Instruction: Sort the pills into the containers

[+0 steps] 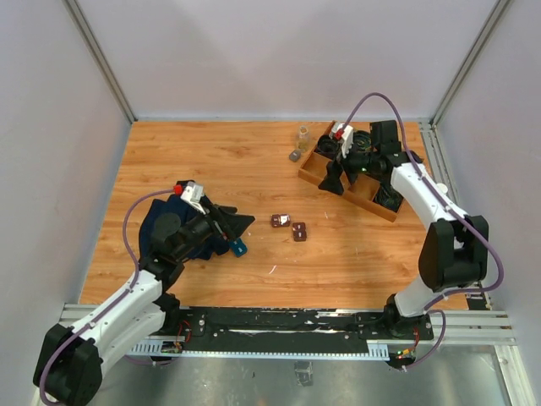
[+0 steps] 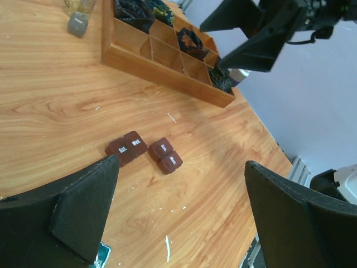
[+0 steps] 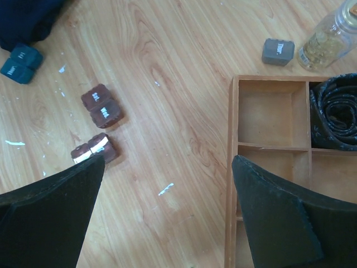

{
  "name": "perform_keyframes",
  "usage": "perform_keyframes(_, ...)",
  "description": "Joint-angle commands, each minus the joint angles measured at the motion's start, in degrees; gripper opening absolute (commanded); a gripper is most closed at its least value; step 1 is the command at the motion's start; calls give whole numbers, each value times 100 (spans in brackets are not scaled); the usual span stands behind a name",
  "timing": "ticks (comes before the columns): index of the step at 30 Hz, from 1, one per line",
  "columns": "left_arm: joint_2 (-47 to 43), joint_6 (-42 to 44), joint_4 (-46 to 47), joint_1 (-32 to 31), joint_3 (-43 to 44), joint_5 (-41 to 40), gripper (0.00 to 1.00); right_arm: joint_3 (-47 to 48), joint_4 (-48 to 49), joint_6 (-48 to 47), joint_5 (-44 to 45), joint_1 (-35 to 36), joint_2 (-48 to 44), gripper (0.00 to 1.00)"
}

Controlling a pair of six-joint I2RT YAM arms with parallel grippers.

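Your left gripper [image 1: 239, 227] is wide open, holding nothing, well above the table beside the dark cloth [image 1: 165, 222] and a teal box [image 1: 238, 247]. Left container [image 1: 281, 221] and right container [image 1: 299, 231] sit mid-table, just beside each other. Your right gripper [image 1: 336, 173] is wide open too, empty, over the wooden tray [image 1: 311, 173]'s left end.

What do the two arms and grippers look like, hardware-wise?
Left arm and right arm: white links, black joints, a purple cable looping along each. Left gripper and right gripper: black wedge-shaped fingers, white wrist block with a red cap.
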Motion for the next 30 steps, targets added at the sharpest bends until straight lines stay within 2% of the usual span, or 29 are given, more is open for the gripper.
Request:
perform_keyframes(1,-231,95,869,-51,-378,-6,99,558,-453,-124,463,248,516,99)
perform_keyframes(4,-389,14,1093,-52,-615,-95,99,814,-642,-19,680,331,795,99)
perform_keyframes(12,-494,56,934,-51,-701,-275,99,1237,-800,-5,1136,767,1364,99)
perform_keyframes(25,-783,239,294,-51,-601,-741,98,2910,-1122,284,1806,1152,2649,98)
perform_keyframes(30,-786,262,245,-52,-588,-793,98,3682,-1116,407,2368,1358,3175,98)
